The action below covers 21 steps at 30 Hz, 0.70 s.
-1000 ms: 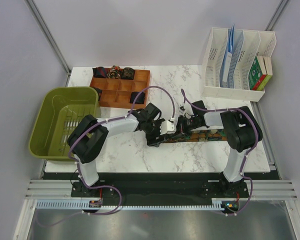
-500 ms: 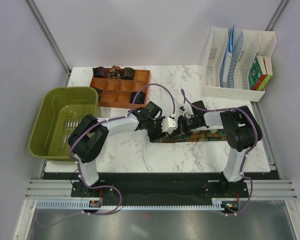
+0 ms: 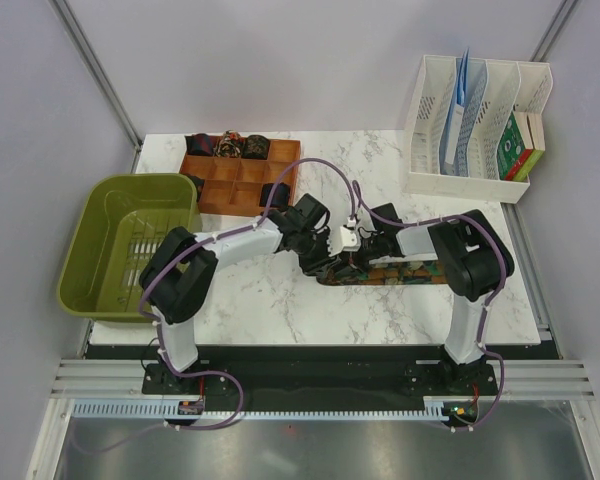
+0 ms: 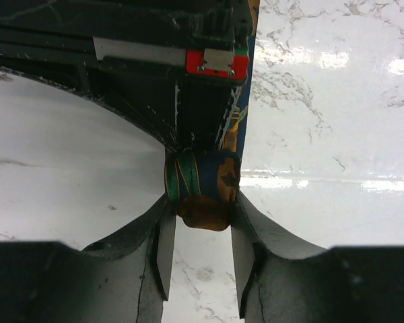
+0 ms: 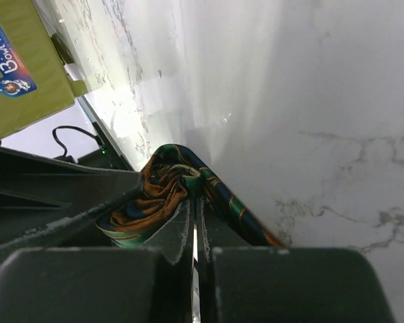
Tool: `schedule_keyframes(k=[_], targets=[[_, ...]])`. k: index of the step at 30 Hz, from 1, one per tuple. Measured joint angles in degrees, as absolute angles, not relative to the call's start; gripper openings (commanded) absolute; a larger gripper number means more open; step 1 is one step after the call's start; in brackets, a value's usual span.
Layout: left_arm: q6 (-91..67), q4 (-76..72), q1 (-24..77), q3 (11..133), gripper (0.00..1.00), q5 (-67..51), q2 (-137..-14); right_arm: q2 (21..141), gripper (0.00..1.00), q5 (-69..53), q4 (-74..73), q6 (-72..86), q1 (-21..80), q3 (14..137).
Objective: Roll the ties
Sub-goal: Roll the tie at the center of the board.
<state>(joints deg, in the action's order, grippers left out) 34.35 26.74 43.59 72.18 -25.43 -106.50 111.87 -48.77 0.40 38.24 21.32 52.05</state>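
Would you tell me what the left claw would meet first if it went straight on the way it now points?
The tie roll, partly between its fingertips; the right claw seems to sit just behind, though depth is unclear.

Left wrist: tie (image 4: 203,188) strip mostly hidden behind right gripper (image 4: 192,138), cut off at top edge.

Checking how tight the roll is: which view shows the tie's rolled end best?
Left wrist: the rolled end sits centred between the left fingers. Right wrist shows it partly behind the right fingers; the top view hides it under the arms.
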Motion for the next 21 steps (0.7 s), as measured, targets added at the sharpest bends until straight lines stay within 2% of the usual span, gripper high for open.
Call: schedule_keyframes(k=[5,8,17,21], targets=[[34.1,30.1,44.3,76.2,0.41,-25.3,-109.5,112.0,0.0,-48.8,0.7,39.3,21.3,51.9],[34.2,31.7,44.8,77.5,0.39,-24.6,-110.2,112.0,0.03,-49.0,0.9,39.2,21.2,51.8],[35.6,35.1,47.9,80.3,0.36,-18.9,-113.2,111.8,0.18,-49.1,-5.3,34.7,20.2,54.1],[36.1,36.2,49.1,82.0,0.35,-16.8,-114.7,111.5,0.31,-48.6,-9.5,32.2,19.3,55.3]])
